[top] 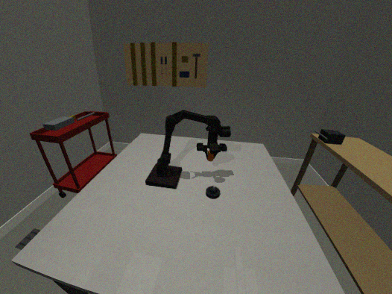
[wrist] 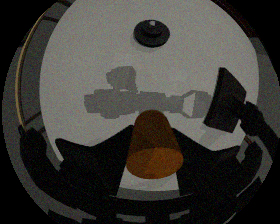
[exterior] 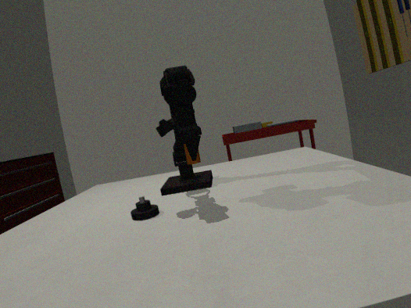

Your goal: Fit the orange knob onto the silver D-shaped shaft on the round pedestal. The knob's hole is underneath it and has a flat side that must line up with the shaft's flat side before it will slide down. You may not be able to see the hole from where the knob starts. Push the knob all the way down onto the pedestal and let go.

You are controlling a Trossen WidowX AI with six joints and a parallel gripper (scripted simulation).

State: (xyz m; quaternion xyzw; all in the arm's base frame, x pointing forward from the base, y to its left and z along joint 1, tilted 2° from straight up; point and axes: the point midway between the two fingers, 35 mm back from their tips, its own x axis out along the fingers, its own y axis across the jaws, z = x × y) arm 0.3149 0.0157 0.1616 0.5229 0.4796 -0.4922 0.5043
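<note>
The orange, round-sided plastic-looking knob (top: pixel 210 158) (exterior: pixel 191 160) (wrist: pixel 155 162) hangs clear of the pale table (top: pixel 186 240) (exterior: pixel 234 259) (wrist: pixel 70 75), clamped between the two fingers of the black gripper (top: pixel 210 153) (exterior: pixel 191 155) (wrist: pixel 151 130). In the wrist view the dark round pedestal (top: pixel 212 192) (exterior: pixel 144 211) (wrist: pixel 151 36) lies at twelve o'clock from the knob; in the top view it is at six, in the exterior view at about eight. Its slim silver shaft (exterior: pixel 141 199) (wrist: pixel 152 23) stands upright and bare.

The knob is probably light and stiff, so firm pressure should not dent it. Its curved sides are the worry: they look smooth, give the fingers only narrow contact, and could let it roll or tilt if the shaft pushes back. The present hold, on opposite sides with the end facing the wrist camera exposed, seems the right one, provided the lower rim stays free for the pedestal.

The hole is out of sight underneath, and I cannot tell where its flat lies. Turning at the wrist would be wise, with a light downward press until the flats agree, then a straight push. Forcing it misaligned would likely twist it within the grip.
</note>
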